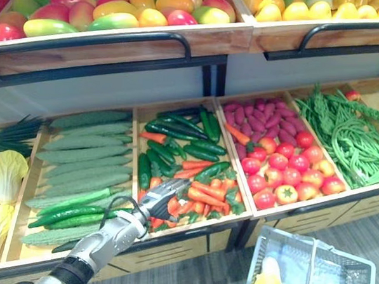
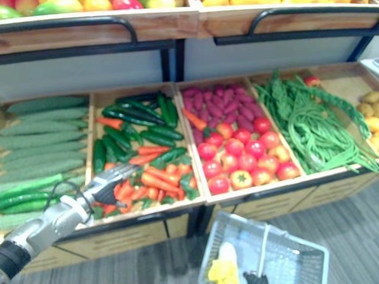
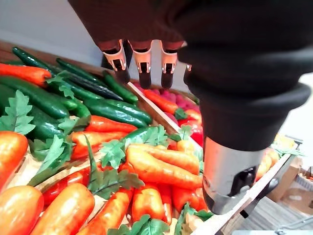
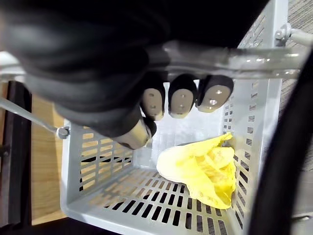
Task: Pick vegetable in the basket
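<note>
My left hand (image 1: 163,197) hovers open over the near edge of the carrot bin, its fingers (image 3: 144,62) straight and pointing along the bin. Below them lie orange carrots (image 3: 161,165) with green tops, beside dark green cucumbers (image 1: 177,130). It touches none of them. My right hand (image 4: 178,100) is shut on the wire handle (image 4: 244,58) of a grey plastic basket (image 1: 347,281) held low in front of the stand. A yellow leafy cabbage (image 4: 203,169) lies in the bottom of the basket.
The lower shelf also holds ridged green gourds (image 1: 81,152), red tomatoes (image 1: 286,169) with purple sweet potatoes (image 1: 254,113), long green beans (image 1: 349,134) and pale cabbages (image 1: 3,183). An upper shelf (image 1: 150,41) of mangoes overhangs the back. Potatoes (image 2: 378,123) lie at far right.
</note>
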Robot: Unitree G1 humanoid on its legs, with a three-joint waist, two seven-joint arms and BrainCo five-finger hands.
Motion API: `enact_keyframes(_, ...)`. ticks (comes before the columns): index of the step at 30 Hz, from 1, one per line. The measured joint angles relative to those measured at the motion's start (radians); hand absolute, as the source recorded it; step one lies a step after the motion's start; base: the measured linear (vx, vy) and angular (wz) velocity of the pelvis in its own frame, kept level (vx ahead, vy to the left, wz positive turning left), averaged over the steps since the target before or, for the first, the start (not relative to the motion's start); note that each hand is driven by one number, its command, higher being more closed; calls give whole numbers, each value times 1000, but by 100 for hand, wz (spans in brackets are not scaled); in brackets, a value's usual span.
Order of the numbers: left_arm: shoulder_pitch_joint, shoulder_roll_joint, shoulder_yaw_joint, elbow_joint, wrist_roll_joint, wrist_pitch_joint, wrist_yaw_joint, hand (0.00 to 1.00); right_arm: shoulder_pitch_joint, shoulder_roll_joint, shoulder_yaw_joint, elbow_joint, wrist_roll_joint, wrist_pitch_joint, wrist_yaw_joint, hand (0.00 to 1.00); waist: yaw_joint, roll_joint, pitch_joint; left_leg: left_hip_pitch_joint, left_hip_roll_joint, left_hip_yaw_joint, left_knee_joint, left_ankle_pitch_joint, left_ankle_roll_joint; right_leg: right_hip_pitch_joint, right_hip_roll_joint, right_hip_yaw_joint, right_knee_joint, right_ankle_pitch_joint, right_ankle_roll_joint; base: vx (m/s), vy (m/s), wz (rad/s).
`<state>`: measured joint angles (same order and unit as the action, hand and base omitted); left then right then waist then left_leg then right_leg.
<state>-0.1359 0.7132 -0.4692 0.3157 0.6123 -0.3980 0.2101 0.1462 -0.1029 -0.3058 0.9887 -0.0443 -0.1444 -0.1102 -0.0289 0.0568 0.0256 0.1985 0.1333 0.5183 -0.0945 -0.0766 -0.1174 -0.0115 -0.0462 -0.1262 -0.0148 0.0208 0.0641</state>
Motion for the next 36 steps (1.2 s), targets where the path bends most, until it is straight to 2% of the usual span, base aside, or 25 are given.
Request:
enact_keyframes(5, -40, -11, -45, 65, 0, 9, -21, 0, 3, 0, -1, -9, -20, 0, 6, 100, 0, 3, 2, 13, -1, 26, 0, -5, -7, -5, 1, 20, 15, -1, 0, -41, -21, -13)
enact_keyframes(12, -140, -100, -112, 193, 33, 31, -22, 0, 2, 0, -3, -36, -26, 0, 7, 100, -1, 7, 5, -25, -2, 52, 38, -23, -2, -57, -6, 44, 54, -2, -1, -70, -17, -9)
enact_keyframes(16, -158, -131, -114, 214, 38, 54, -21, 0, -5, 0, -8, -41, -19, 1, 6, 100, -24, 12, 5, -39, -2, 56, 40, -23, -2, -75, -6, 47, 58, -2, -1, -49, -27, -4)
enact_keyframes(20, -201, -156, -113, 253, 39, 80, -20, 0, -12, 2, -22, -50, -17, 1, 6, 100, -24, 14, 8, -55, -3, 75, 40, -22, -1, -109, -4, 63, 68, -2, -1, -13, -20, -12)
enact_keyframes(26, -226, -167, -103, 260, 37, 83, -20, 0, -12, 2, -43, -49, 21, 2, 6, 100, -27, 19, 13, -41, -4, 100, 26, -22, -2, -115, 6, 85, 67, -2, -1, 8, -12, -12)
enact_keyframes(30, -226, -173, -91, 292, 37, 91, -20, 0, -18, 3, -59, -47, 26, 3, 6, 100, -51, 19, 20, -40, -7, 105, 26, -24, -4, -121, 8, 96, 68, -2, -1, -22, -12, -9)
enact_keyframes(36, -226, -192, -71, 294, 33, 103, -22, 0, -19, 2, -90, -39, 67, 2, 6, 100, -51, 24, 38, -45, -5, 116, 26, -26, -7, -134, 14, 110, 69, -2, -1, -38, -21, -7)
